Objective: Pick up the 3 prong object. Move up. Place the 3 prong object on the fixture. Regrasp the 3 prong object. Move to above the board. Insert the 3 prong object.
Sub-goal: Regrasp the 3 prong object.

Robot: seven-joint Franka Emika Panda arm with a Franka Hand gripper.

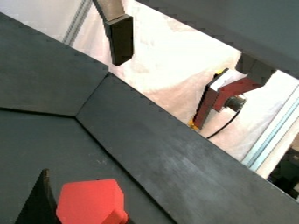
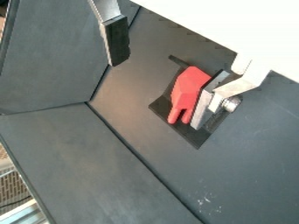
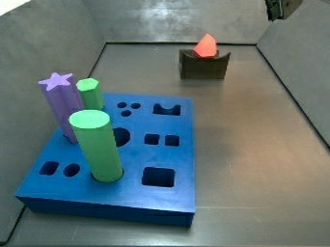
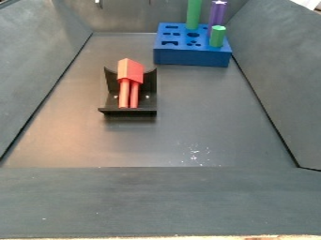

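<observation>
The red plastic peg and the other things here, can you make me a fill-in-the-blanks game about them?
1. The red plastic peg lies on the dark notched ____.
2. The star-topped peg on the blue board is ____.
3. The gripper, away from the peg, holds ____.

Missing words: fixture; purple; nothing

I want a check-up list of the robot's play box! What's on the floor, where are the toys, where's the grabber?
Surface: dark floor, small pale specks near the front.
Job's things: 2 prong object lies in the notch of the fixture; board sits apart from it.
Clutter: two green cylinders and a purple star peg stand in the board.
Tool: gripper raised above the fixture; only one finger shows in both wrist views, nothing seen held.
Cables: a black one by the red device in one wrist view.
Surroundings: dark sloped walls around the floor.
</observation>
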